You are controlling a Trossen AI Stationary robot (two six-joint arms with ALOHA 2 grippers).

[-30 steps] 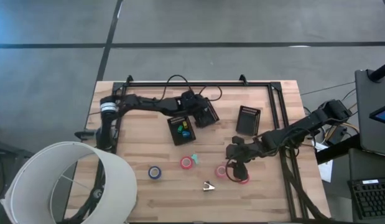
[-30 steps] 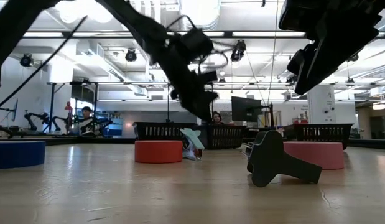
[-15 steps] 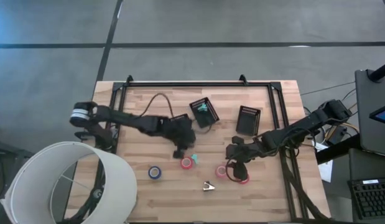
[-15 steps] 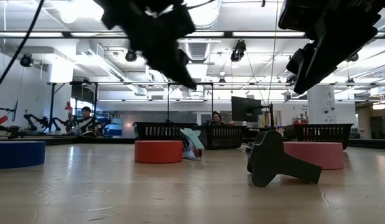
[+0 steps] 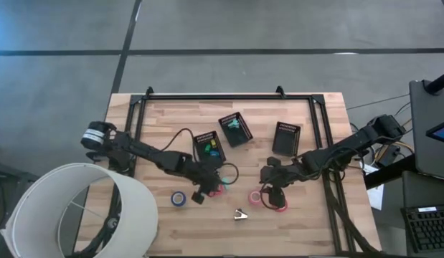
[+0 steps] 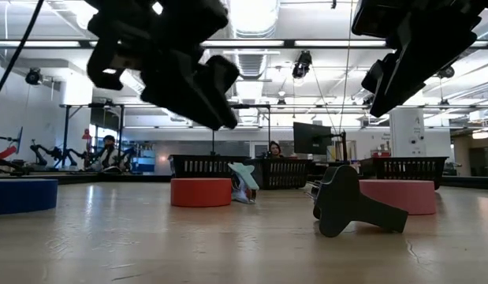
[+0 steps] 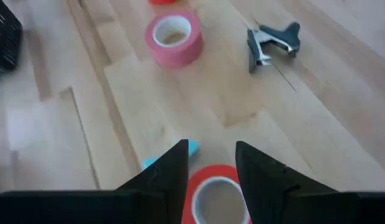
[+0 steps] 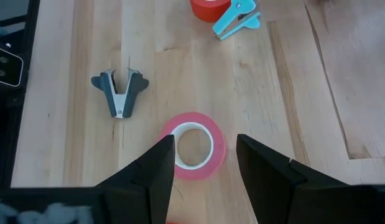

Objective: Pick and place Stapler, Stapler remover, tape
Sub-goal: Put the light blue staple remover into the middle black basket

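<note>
1. The table [image 5: 164, 111] is pale wood in planks, smooth with a faint sheen (its seams and grain show plainly in both wrist views).
2. The pink tape [image 7: 174, 40] looks matt, with a paper-like core.
3. The red tape [image 7: 212, 194] has a smooth, slightly glossy face.
4. The remover [image 8: 119, 92] has dull grey plastic grips and bright metal claws.
5. The bins [image 5: 235, 130] are black slotted plastic.
6. The stapler [image 8: 237, 17] is smooth teal plastic.
7. The fingers [image 8: 156, 171] are matt black.

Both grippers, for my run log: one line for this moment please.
left gripper: open, above red tape | right gripper: open, above pink tape
</note>
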